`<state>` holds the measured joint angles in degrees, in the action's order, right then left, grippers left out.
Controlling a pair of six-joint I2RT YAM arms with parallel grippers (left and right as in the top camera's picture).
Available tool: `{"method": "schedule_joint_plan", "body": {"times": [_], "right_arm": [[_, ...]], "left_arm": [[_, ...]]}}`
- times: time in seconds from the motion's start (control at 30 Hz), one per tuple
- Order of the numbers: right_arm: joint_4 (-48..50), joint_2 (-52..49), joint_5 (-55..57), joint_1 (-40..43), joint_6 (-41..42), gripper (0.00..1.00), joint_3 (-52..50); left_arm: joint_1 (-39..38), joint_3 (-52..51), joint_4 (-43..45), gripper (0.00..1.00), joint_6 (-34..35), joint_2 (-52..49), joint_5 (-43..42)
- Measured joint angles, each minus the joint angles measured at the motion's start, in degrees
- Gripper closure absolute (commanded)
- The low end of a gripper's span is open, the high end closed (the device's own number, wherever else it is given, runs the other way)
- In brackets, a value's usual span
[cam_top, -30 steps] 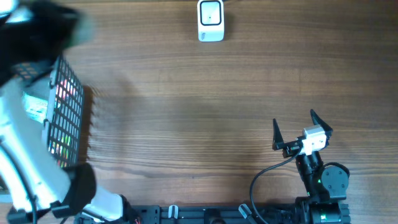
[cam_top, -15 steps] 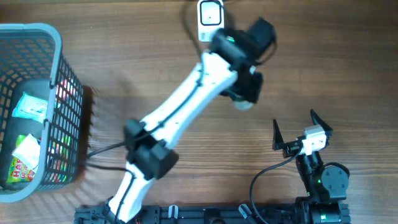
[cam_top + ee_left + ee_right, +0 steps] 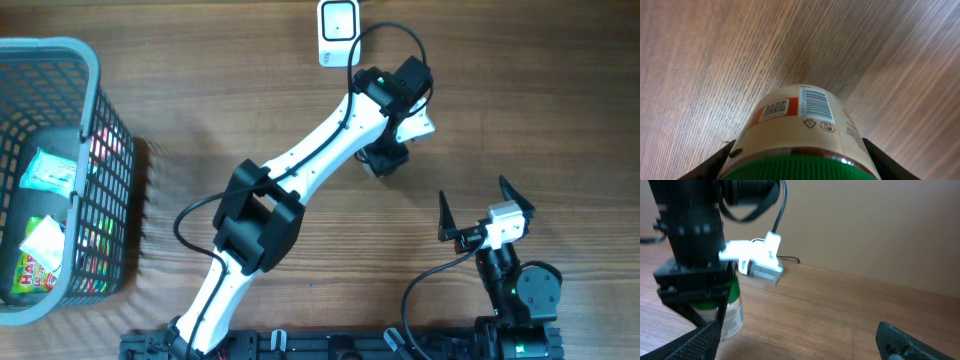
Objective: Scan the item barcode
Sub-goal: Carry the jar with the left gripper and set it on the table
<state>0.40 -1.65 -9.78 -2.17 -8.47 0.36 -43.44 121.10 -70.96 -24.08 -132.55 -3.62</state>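
Between the left fingers [image 3: 715,165] sits a jar [image 3: 800,125] with a green lid, clamped just under the lid, so those fingers are closed on the jar. Barcode [image 3: 815,104] on the label faces up toward the wrist, with a small square code beside it. Below the fingers is bare tabletop [image 3: 250,120]. The right wrist view shows the jar [image 3: 732,312] upright and very low, but I cannot tell if its base touches the wood. Beyond the left fingers and off to one side stands the white scanner [image 3: 338,33], near the jar but apart from it. Right fingers [image 3: 443,215] are spread wide, hold nothing and stay well apart from the jar. A basket [image 3: 60,44] with more packets is far to the left of the left fingers.

Step, as I judge it: the item is picked and is being set down on the table, scan not done yet. The barcode does not look aimed at the scanner face. Next move likely calls for opening the left fingers to release the jar. Let go with care, as the jar is round and smooth.
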Motion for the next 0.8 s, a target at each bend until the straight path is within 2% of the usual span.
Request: {"method": "schedule_joint_plan", "body": {"times": [0.1,0.23,0.27,0.3,0.43,0.6,0.67,0.8], "right_arm": [[0.0,0.0,0.0,0.0,0.0,0.01,0.0],[0.0,0.0,0.0,0.0,0.0,0.0,0.0],[0.0,0.0,0.0,0.0,0.0,0.0,0.0],[0.0,0.0,0.0,0.0,0.0,0.0,0.0],[0.0,0.0,0.0,0.0,0.0,0.0,0.0],[0.0,0.0,0.0,0.0,0.0,0.0,0.0],[0.0,0.0,0.0,0.0,0.0,0.0,0.0],[0.0,0.0,0.0,0.0,0.0,0.0,0.0]], "left_arm": [[0.46,-5.11,4.79,0.31,-7.72,-0.17,0.42],[0.5,-8.63,6.16,0.25,-23.34,-0.22,0.55],[0.48,-8.66,6.21,0.08,-25.99,-0.22,0.57],[0.48,-8.66,6.38,0.0,-29.49,-0.22,0.63],[0.48,-8.66,6.56,0.0,-40.72,-0.22,2.54],[0.44,-8.66,6.54,0.0,-45.62,-0.22,13.92],[0.26,-8.66,6.12,0.0,-46.23,-0.17,18.93],[-0.63,-8.9,5.01,0.0,-45.2,1.97,22.91]]}}
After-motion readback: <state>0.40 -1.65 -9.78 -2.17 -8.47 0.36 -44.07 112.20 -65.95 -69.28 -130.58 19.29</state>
